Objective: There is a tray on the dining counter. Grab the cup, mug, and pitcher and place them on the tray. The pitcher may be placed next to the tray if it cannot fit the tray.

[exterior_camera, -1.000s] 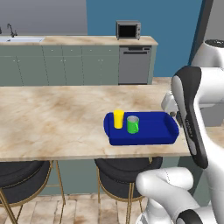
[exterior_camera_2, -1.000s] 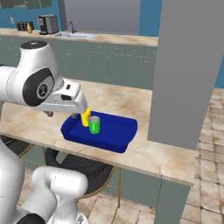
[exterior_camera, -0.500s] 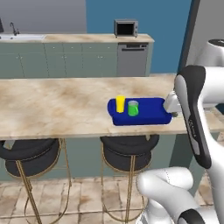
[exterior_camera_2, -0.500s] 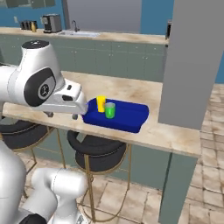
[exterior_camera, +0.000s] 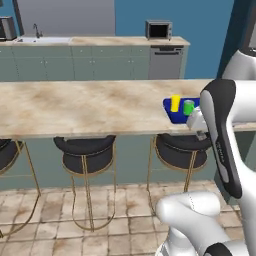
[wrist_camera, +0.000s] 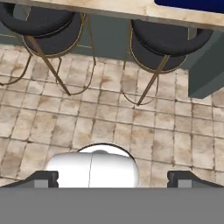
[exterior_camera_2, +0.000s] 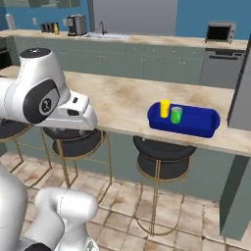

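Backed-off base; hand (wrist_camera: 112, 177) fingers apart over floor tiles (wrist_camera: 109, 127); cup (exterior_camera_2: 165, 108), mug (exterior_camera_2: 176, 114) on tray (exterior_camera_2: 201, 122).

I see a marble-patterned beige counter (exterior_camera_2: 117, 98), a smooth blue plastic-looking tray (exterior_camera_2: 196, 120), stools (wrist_camera: 168, 41) with matt dark seats on thin brass-coloured metal legs, and a worn stone-tile floor (wrist_camera: 109, 118).

Layout. The tray (exterior_camera_2: 196, 125) lay on the dining counter (exterior_camera_2: 122, 100), near its front edge. The cup (exterior_camera_2: 165, 108) and mug (exterior_camera_2: 176, 115) stood in the tray's left part, side by side, cup to the left. Three stools (exterior_camera_2: 164, 159) stood under the counter's overhang; a second counter (exterior_camera_2: 147, 40) ran behind.
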